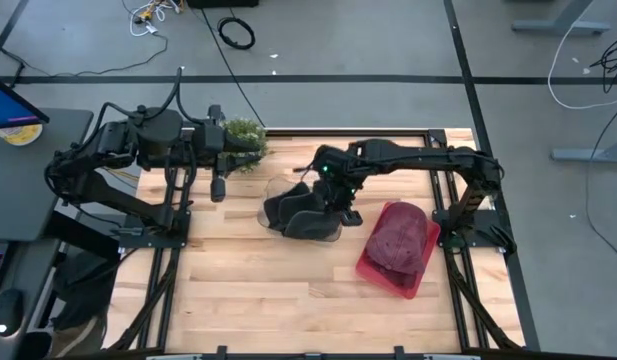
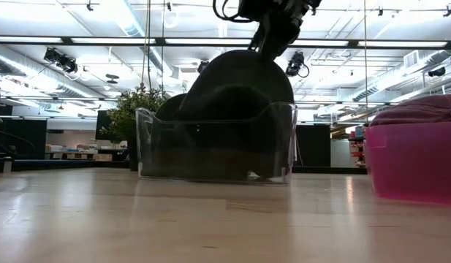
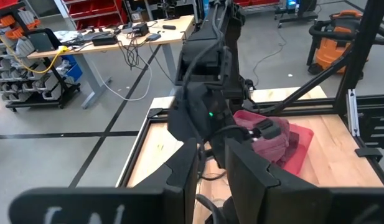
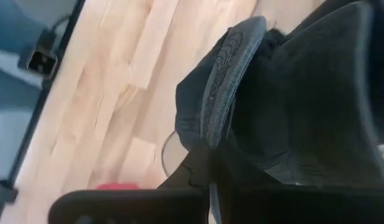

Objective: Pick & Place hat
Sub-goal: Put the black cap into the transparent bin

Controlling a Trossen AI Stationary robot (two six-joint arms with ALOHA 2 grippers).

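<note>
High view sets the dark hat (image 1: 306,215) in a clear bin (image 1: 288,190) near the middle of the wooden table (image 1: 278,290), with the right gripper (image 1: 333,200) reaching in from the right and down over it. The right wrist view shows the jaws pinching the hat's (image 4: 291,118) stitched brim. In the low view the hat (image 2: 236,95) rises well above the clear bin's (image 2: 214,142) rim, its lower part inside the walls, and the right gripper (image 2: 273,33) is cut off by the top edge. A red bin (image 1: 398,265) holding a maroon cap (image 1: 400,238) sits just right of the clear bin, tilted, close to the table's right frame. The near half of the table lies open. The left gripper (image 1: 217,190) hangs at the table's far left corner beside a small green plant (image 1: 243,135); its jaws are partly open, and its own wrist view shows the right arm and the red bin
</note>
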